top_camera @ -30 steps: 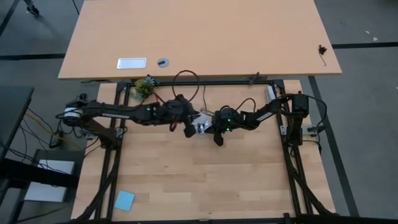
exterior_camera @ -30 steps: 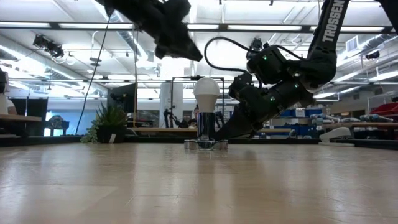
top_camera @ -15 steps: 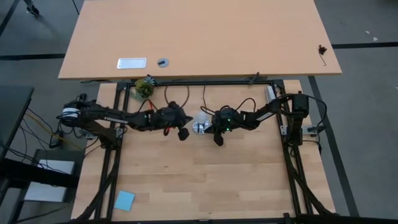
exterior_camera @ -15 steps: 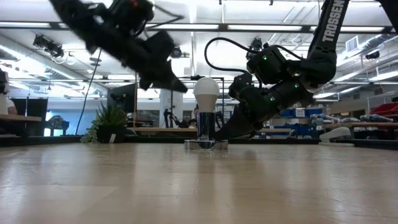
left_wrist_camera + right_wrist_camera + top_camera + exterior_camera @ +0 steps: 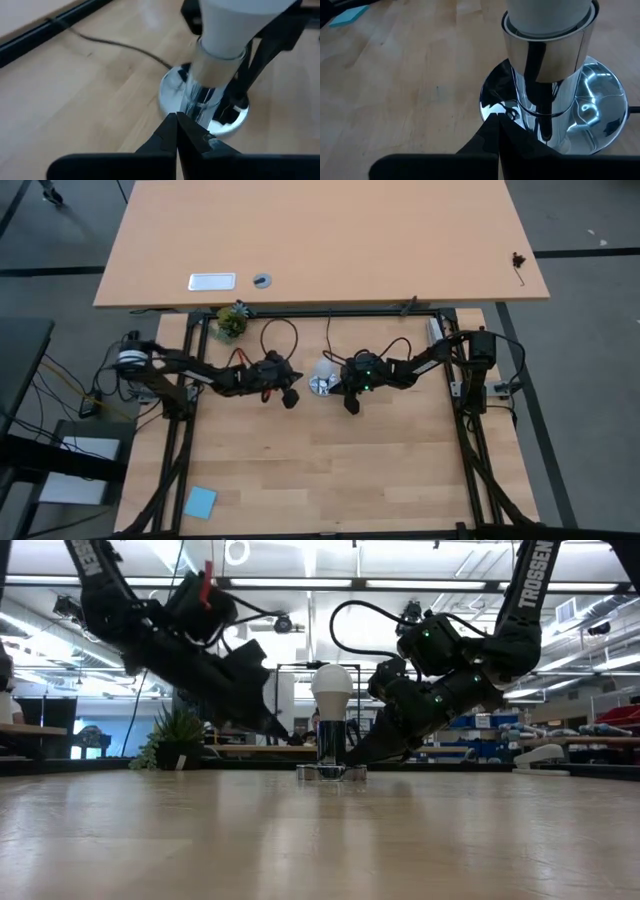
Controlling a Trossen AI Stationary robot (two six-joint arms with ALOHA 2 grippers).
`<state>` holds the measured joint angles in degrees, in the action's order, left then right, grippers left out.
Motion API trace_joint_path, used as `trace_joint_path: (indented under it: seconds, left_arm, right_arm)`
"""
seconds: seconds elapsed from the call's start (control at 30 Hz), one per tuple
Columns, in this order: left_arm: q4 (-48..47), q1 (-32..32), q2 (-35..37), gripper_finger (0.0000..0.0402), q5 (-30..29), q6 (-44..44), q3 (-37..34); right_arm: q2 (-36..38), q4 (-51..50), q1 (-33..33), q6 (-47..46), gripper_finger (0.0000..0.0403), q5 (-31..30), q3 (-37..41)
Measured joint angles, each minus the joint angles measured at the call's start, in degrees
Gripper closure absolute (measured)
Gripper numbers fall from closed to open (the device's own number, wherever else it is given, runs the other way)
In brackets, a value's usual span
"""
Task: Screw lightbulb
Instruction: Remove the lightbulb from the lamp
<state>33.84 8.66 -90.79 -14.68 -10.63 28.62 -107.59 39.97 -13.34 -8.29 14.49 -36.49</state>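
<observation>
- The left gripper [image 5: 291, 397] has its fingers [image 5: 167, 134] pressed together and empty; it sits just beside the lightbulb [image 5: 324, 369] on its left in the high view, not touching it.
- In the left wrist view the closed tips [image 5: 176, 131] point at the socket base [image 5: 172, 90] from a short way off.
- The right gripper [image 5: 335, 385] is also closed with nothing between its fingers [image 5: 495, 131]; it is low on the other side of the bulb, its tips right at the socket's mirrored disc [image 5: 600, 95]. I cannot tell if they touch it.
- The lightbulb [image 5: 332, 686] stands upright in the chrome socket [image 5: 331, 745], white globe on top, near the middle of the back part of the wooden table [image 5: 330, 470].
- In the low view the left arm [image 5: 175, 635] slants down from the upper left and the right arm [image 5: 460, 665] from the upper right, the bulb between them.
- A black cord [image 5: 120, 46] runs from the socket across the wood.
- A blue pad [image 5: 200, 502] lies near the table's front left corner, well apart from both arms.
- A small potted plant [image 5: 230, 320] sits at the back edge.
</observation>
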Motion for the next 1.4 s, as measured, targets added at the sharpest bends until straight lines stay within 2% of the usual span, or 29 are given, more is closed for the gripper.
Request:
trace_joint_path:
  seconds: [0.13, 0.27, 0.57, 0.97, 1.13, 1.4]
  left_arm:
    - [10.2, 0.0, -5.1, 0.0391, 1.9, 0.1, 0.1]
    - [16.1, 0.0, -9.5, 0.0396, 4.4, -0.2, 0.7]
    - [16.1, -0.1, -17.4, 0.0397, 6.4, -0.3, 5.6]
    - [15.3, -0.1, -18.2, 0.0398, 3.7, -0.1, 5.3]
    - [14.7, -0.1, -18.2, 0.0398, 3.1, -0.1, 5.3]
    - [14.5, -0.1, -18.3, 0.0398, 2.8, -0.1, 5.3]
  right_arm:
    - [0.0, 0.1, 0.0, -0.5, 0.0396, 0.4, 0.0]
    - [0.0, 0.1, 0.0, -0.5, 0.0396, 0.4, 0.0]
    - [0.0, 0.5, 0.5, -0.5, 0.0396, 0.7, 0.0]
    - [0.0, 0.9, 0.9, -0.5, 0.0394, 0.8, 0.0]
    - [4.5, -1.1, 0.9, -3.4, 0.0369, -0.3, 0.0]
    - [17.5, -13.7, 1.0, -4.1, 0.0297, -8.3, 0.0]
